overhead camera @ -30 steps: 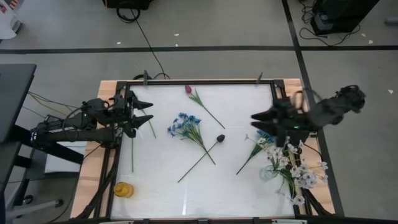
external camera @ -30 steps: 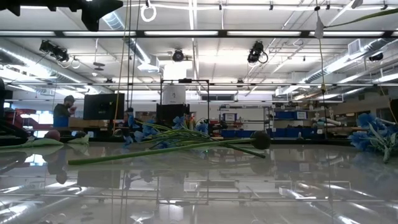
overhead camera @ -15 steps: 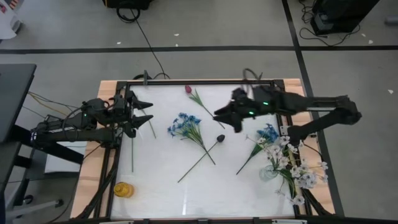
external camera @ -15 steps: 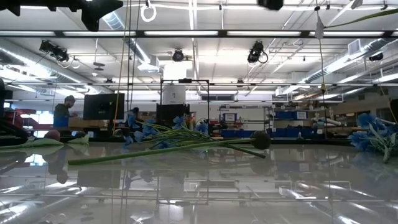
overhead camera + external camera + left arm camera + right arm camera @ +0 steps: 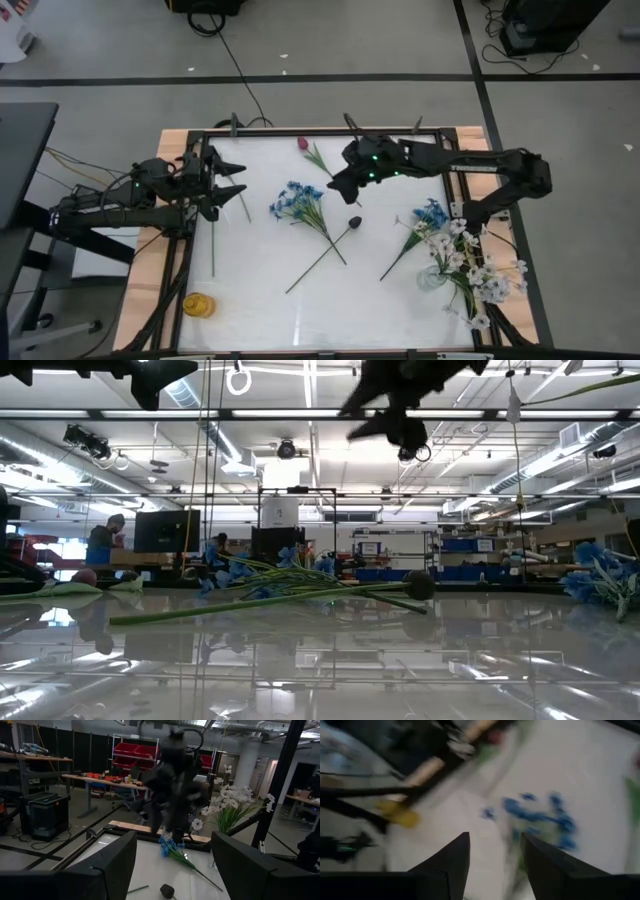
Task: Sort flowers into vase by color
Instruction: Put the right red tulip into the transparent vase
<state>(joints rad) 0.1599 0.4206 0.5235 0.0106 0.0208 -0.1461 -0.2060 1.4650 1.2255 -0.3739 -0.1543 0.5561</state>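
Note:
In the high view a blue-blossom bunch (image 5: 298, 201), a blackish bud (image 5: 354, 222) and a dark red tulip (image 5: 303, 144) lie flat on the white table on their long green stems. A second blue sprig (image 5: 430, 213) lies beside the glass vase (image 5: 432, 279), which holds white sprays (image 5: 472, 267). My right gripper (image 5: 336, 192) hangs open above the table, between the tulip's stem and the blue bunch (image 5: 545, 815), touching nothing. My left gripper (image 5: 228, 180) waits open near the table's left edge.
A small yellow vase (image 5: 198, 305) stands at the near left corner. A bare green stem (image 5: 212, 245) lies beside the left gripper. A dark frame (image 5: 320, 131) borders the table. Bare white surface lies along the near edge between the two vases.
My right gripper has swung from the table's right toward the left and the far edge, ending over the middle next to the blue bunch. The flowers and the left arm have stayed where they were.

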